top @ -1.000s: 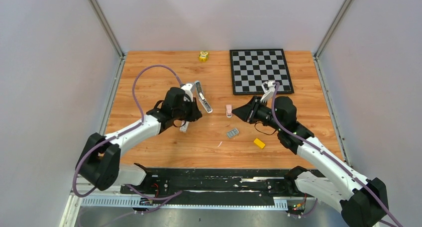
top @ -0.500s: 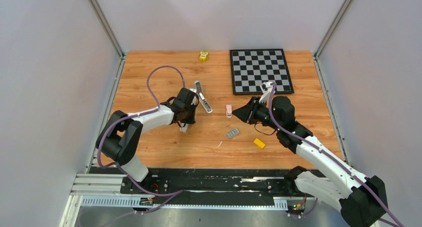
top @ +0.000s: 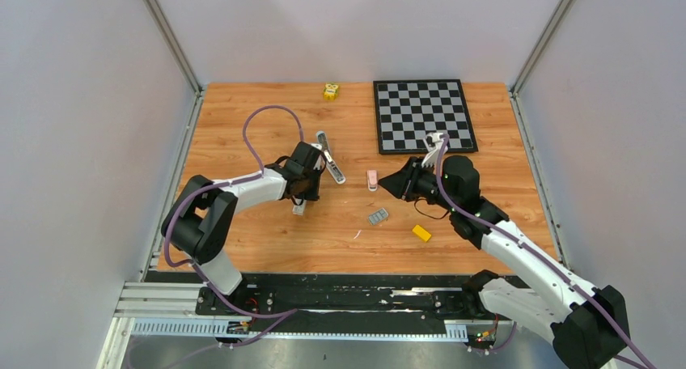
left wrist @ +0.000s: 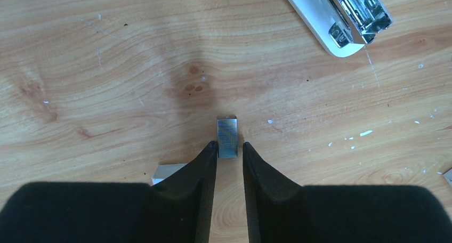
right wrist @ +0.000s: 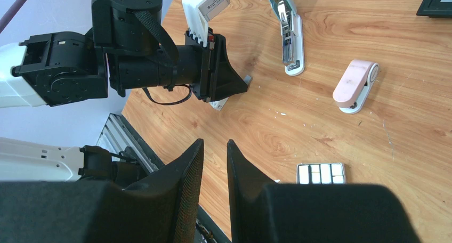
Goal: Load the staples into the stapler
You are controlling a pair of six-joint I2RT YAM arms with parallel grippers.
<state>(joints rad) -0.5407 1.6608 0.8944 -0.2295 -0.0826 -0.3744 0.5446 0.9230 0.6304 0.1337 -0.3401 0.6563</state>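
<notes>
From above, I see my left gripper (top: 301, 201) low over the table (top: 243, 126), the open stapler (top: 330, 157) just beyond it. On the left wrist view, the fingers (left wrist: 205, 163) are part open around the staples (left wrist: 227, 138), a small silvery strip. On the right wrist view, my right gripper (right wrist: 214, 150) hangs nearly closed, holding nothing, above the wood near a pink stapler (right wrist: 355, 86).

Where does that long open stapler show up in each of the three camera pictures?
Top view: the stapler lies mid-table, just right of the left gripper.
Left wrist view: only its end shows, at the top right corner.
Right wrist view: it lies at top centre, left of the pink stapler.
Shared landmark: the left gripper, seen in all three views, sits beside it.
</notes>
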